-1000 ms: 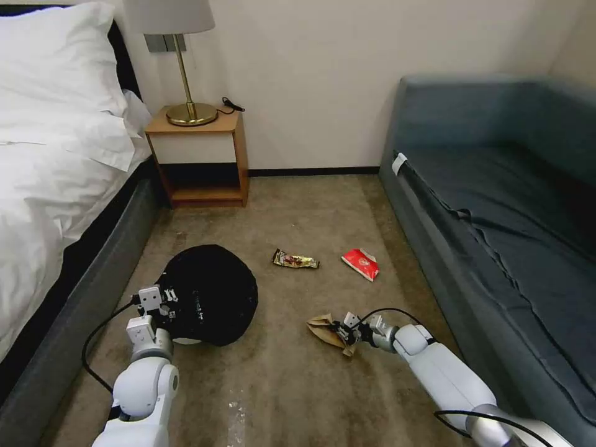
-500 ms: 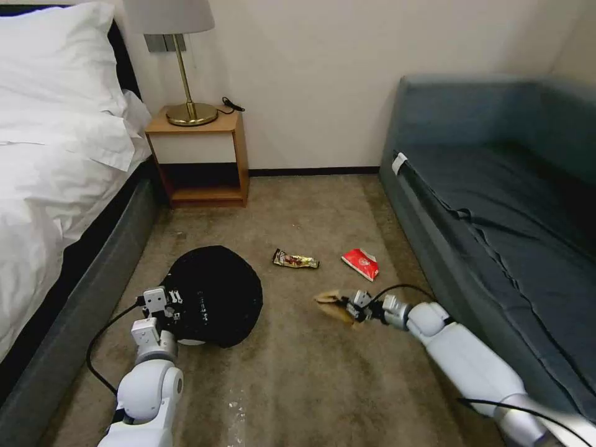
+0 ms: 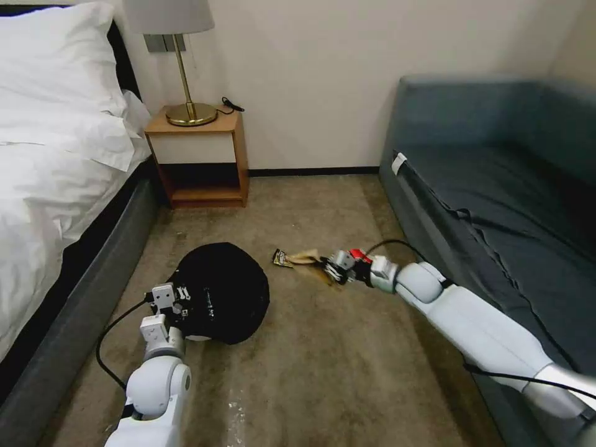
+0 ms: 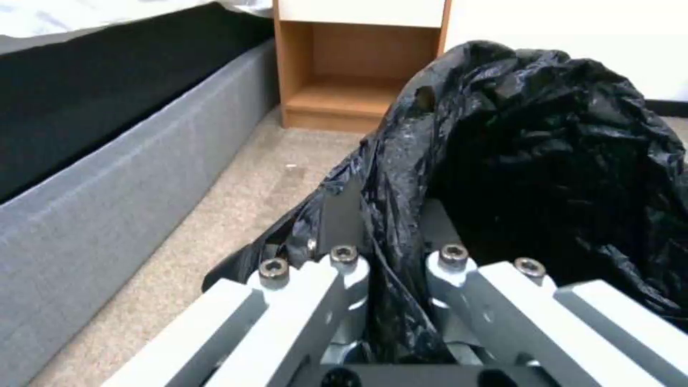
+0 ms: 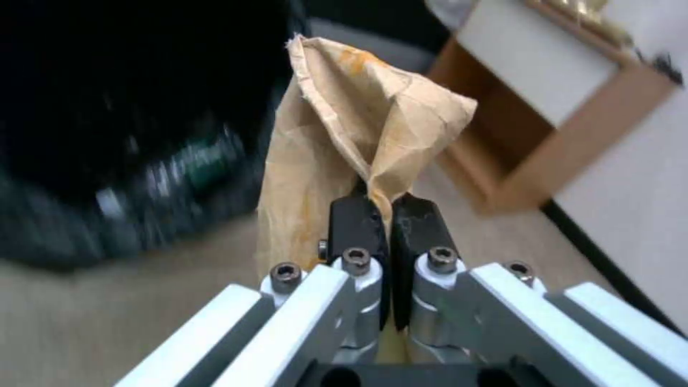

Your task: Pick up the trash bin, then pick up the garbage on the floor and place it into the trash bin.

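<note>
1. The trash bin [image 3: 223,292], its white body wrapped in a crinkly black bag, is held tilted above the floor [image 3: 298,385] near the bed's grey base, its dark mouth facing toward the right arm.
2. The left tool [image 3: 180,303] is clamped tight on the bin's rim; in the left wrist view its black fingers [image 4: 341,215] pinch the bag-covered edge [image 4: 401,177] between them.
3. The crumpled brown paper [image 3: 307,256] hangs in the air, pinched in the right tool [image 3: 329,269], whose pads are closed almost fully together on it.
4. In the right wrist view the paper [image 5: 344,156] stands up from the black fingertips [image 5: 355,220], with the bin's black bag [image 5: 136,123] close behind it.
5. The gold-brown snack wrapper [image 3: 282,257] lies on the floor, partly hidden behind the held paper.
6. A bit of the red-and-white packet [image 3: 359,253] shows just past the right wrist.
7. The right arm reaches in from the sofa [image 3: 496,186] side, toward the bin.
8. Farther back stand a wooden nightstand [image 3: 202,161] with a brass lamp [image 3: 186,93], and the bed [image 3: 56,143] with white linen.
</note>
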